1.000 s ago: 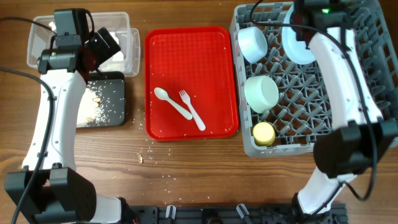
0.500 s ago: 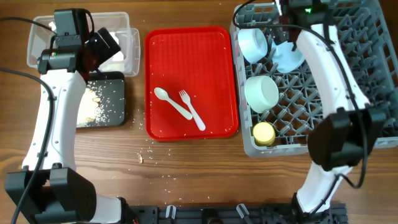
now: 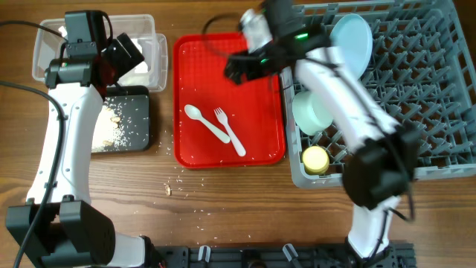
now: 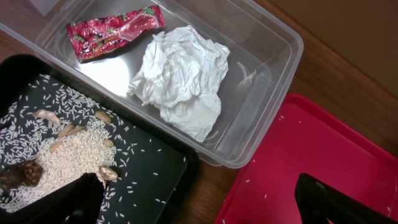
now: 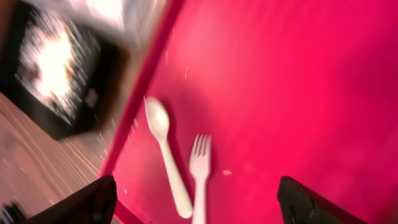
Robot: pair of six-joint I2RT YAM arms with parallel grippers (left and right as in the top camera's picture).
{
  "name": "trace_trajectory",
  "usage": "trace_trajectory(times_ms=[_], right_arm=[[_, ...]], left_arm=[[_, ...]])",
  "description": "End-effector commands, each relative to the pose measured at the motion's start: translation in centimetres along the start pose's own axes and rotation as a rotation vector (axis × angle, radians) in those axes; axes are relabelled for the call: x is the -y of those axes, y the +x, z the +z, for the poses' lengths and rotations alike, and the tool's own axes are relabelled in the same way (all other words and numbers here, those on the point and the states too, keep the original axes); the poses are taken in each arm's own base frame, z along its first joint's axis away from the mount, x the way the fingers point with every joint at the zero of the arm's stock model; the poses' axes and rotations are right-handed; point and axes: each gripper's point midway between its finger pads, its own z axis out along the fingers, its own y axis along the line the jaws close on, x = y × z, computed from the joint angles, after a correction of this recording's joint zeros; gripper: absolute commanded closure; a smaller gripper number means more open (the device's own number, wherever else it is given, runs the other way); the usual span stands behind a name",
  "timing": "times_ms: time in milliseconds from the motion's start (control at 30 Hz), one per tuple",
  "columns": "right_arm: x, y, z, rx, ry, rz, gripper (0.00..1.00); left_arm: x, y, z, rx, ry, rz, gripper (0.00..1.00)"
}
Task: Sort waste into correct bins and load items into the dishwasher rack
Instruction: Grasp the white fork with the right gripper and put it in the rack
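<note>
A white spoon [image 3: 203,120] and fork [image 3: 230,132] lie side by side on the red tray [image 3: 197,74]. My right gripper [image 3: 242,68] hangs open above the tray's far part; its wrist view is blurred, with the spoon [image 5: 165,152] and fork [image 5: 199,171] just ahead of the empty right gripper [image 5: 199,205]. The dishwasher rack [image 3: 416,97] holds the plate [image 3: 355,41] on edge, a bowl [image 3: 312,110] and the yellow cup [image 3: 315,158]. My left gripper [image 4: 199,205] is open and empty. The napkin [image 4: 183,78] and red wrapper [image 4: 115,31] lie in the clear tub [image 4: 261,37]; rice [image 4: 62,162] fills the black tray [image 4: 155,168].
Loose rice grains are scattered on the wooden table [image 3: 186,197] in front of the red tray and the black tray [image 3: 141,138]. The clear tub [image 3: 149,30] stands at the far left, the rack fills the right side. My right arm crosses the rack's left edge.
My right gripper opened and let go of the plate, which now stands in the rack. The right arm then swung left over the red tray. The left arm has not moved.
</note>
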Motion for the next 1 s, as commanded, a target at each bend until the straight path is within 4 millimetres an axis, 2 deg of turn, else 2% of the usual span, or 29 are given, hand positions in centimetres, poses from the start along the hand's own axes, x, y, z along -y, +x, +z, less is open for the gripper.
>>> trace_trajectory(times_ms=[0, 100, 200, 300, 367, 467, 567, 633, 800, 900, 967], right_arm=[[0.0, 3.7, 5.5, -0.148, 0.077, 0.033, 0.19], [0.7, 6.7, 9.0, -0.251, 0.161, 0.008, 0.21], [1.4, 8.2, 10.7, -0.300, 0.201, 0.000, 0.31], [1.6, 8.1, 11.4, -0.291, 0.199, -0.002, 0.45], [1.6, 7.8, 12.0, -0.278, 0.196, -0.005, 0.51], [2.0, 9.0, 13.5, -0.315, 0.200, -0.003, 0.55], [1.3, 9.4, 13.9, -0.325, 0.195, -0.029, 0.57], [1.0, 9.4, 14.1, -0.322, 0.193, -0.040, 0.64], [1.1, 9.4, 14.1, -0.315, 0.226, -0.040, 0.96], [2.7, 8.2, 13.1, -0.287, 0.316, 0.003, 0.96], [3.3, 6.4, 10.7, -0.264, 0.343, 0.014, 0.96]], left_arm=[[-0.3, -0.5, 0.0, 0.014, -0.014, 0.004, 0.00], [-0.3, -0.5, 0.0, 0.014, -0.014, 0.004, 0.00], [-0.3, -0.4, 0.0, 0.014, -0.014, 0.004, 0.00], [-0.3, -0.5, 0.0, 0.014, -0.014, 0.004, 0.00], [-0.3, -0.4, 0.0, 0.014, -0.014, 0.004, 0.00], [-0.3, -0.5, 0.0, 0.015, -0.014, 0.004, 0.00], [-0.3, -0.4, 0.0, 0.014, -0.014, 0.004, 0.00], [-0.3, -0.5, 0.0, 0.015, -0.014, 0.004, 0.00], [-0.3, -0.5, 0.0, 0.014, -0.014, 0.004, 0.00], [-0.3, -0.4, 0.0, 0.014, -0.014, 0.004, 0.00], [-0.3, -0.5, 0.0, 0.014, -0.014, 0.004, 0.00]])
